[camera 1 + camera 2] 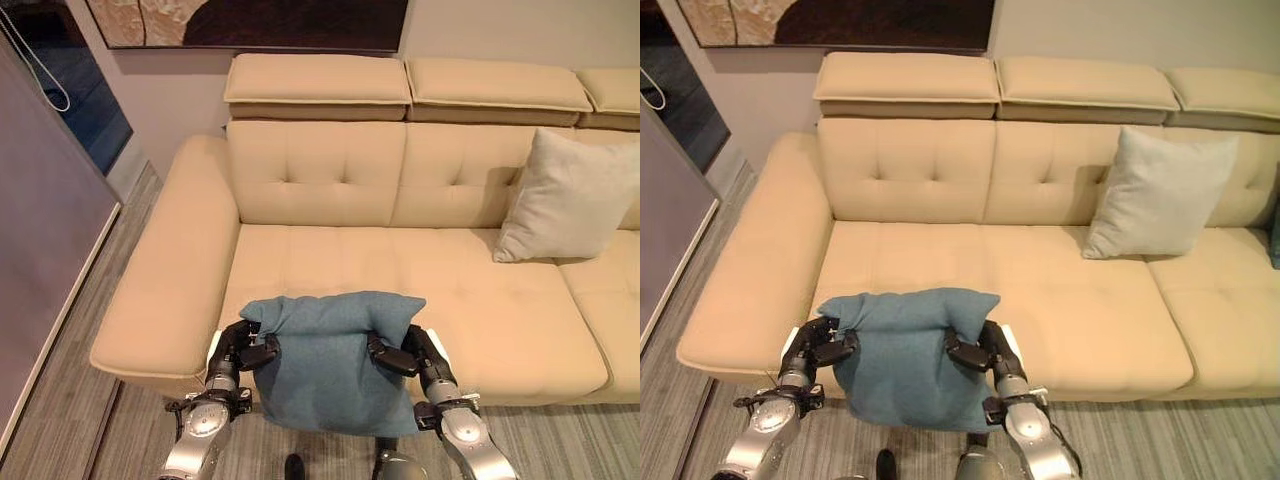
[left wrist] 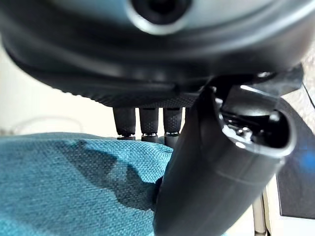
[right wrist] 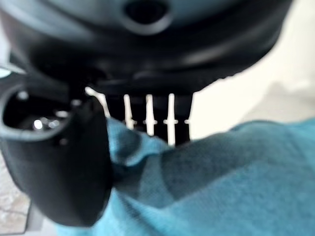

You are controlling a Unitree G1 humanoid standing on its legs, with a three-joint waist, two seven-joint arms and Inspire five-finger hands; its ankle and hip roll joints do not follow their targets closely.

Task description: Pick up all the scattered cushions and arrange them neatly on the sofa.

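Blue cushion (image 1: 330,360) pinched at both sides by left hand (image 1: 245,347) and right hand (image 1: 405,355), over sofa (image 1: 400,290) near edge; pale cushion (image 1: 565,195) far right.

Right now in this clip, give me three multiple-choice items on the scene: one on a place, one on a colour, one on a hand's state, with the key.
1. Where is the pale cushion?
A. On the floor
B. Leaning against the sofa's backrest
C. On the armrest

2. What colour is the cushion held in front of the sofa?
A. Teal blue
B. Red
C. Beige

3. What are the two hands doing?
A. Both hang with nothing in them
B. One alone holds the cushion
C. Both grip the cushion

Key: 1 B, it stands on the seat towards the robot's right, propped on the back. 2 A, the teal cushion is plainly blue-green against the beige seat. 3 C, the left hand and the right hand pinch its two upper sides, thumbs against the fabric in both wrist views.
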